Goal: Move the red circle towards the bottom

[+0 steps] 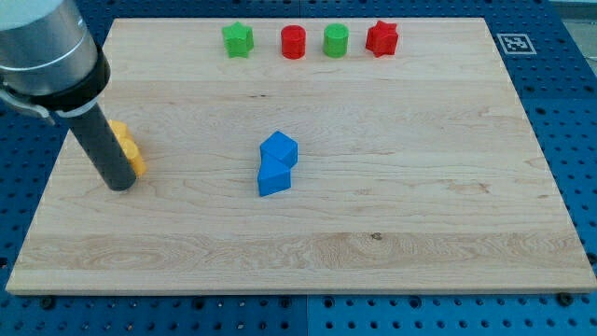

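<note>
The red circle stands near the view's top, in a row between a green star on its left and a green circle on its right. A red star ends the row on the right. My tip rests on the board at the view's left, far from the red circle, touching or just in front of yellow blocks.
Two blue blocks sit pressed together near the board's middle. The wooden board lies on a blue pegboard table. A fiducial tag sits off the board's top right corner.
</note>
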Controlling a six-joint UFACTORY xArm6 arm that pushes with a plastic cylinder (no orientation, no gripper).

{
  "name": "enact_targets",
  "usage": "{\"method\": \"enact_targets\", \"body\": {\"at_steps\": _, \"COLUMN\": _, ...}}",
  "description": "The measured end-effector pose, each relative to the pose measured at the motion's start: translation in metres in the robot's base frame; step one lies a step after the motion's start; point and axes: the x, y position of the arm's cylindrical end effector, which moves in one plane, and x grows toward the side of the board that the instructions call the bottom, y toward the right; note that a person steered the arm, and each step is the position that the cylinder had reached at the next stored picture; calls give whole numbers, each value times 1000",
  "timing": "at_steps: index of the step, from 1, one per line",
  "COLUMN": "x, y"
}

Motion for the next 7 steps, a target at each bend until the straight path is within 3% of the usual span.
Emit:
{"method": "enact_targets", "body": {"at_steps": 2, "x": -6, "y": 94}}
{"method": "enact_targets", "body": {"at_steps": 3, "x": -49, "y": 118}}
{"method": "enact_targets", "body": {"at_steps": 5, "x": -168, "y": 112}}
{"method": "enact_targets", "body": {"at_steps": 7, "x": -266, "y": 52}}
